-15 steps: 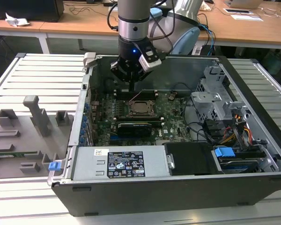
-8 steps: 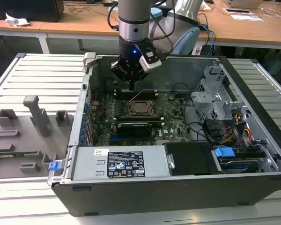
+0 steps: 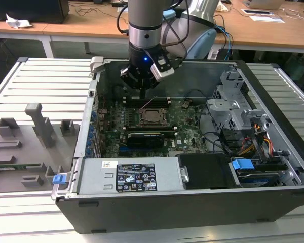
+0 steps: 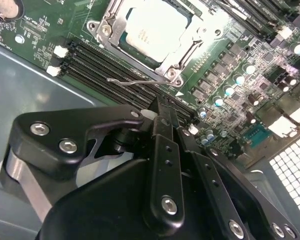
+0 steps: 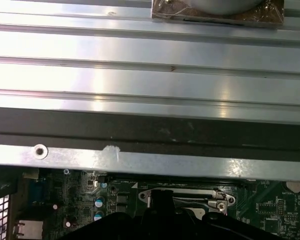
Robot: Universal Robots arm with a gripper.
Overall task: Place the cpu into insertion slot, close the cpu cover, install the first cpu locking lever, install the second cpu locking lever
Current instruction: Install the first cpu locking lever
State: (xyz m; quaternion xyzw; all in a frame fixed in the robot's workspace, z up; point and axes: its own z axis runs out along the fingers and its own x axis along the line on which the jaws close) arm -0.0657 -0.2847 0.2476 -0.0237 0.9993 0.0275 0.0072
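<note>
1. The tool (image 4: 162,117) hung inside the computer case (image 3: 273,202), fingers clenched together on nothing, tip at a thin wire locking lever (image 4: 135,80).
2. Just beyond, the cpu (image 4: 155,27) sat in the insertion slot (image 3: 151,116), the cpu cover (image 4: 107,30) closed around it.

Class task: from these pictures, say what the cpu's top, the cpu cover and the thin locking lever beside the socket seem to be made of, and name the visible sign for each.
The cpu: pale metal top, probably plated, with a dull, even sheen.
The cpu cover: thin silver sheet metal, likely steel, with bright stamped edges and screw heads.
The locking lever: bent metal wire, thin and shiny grey.
</note>
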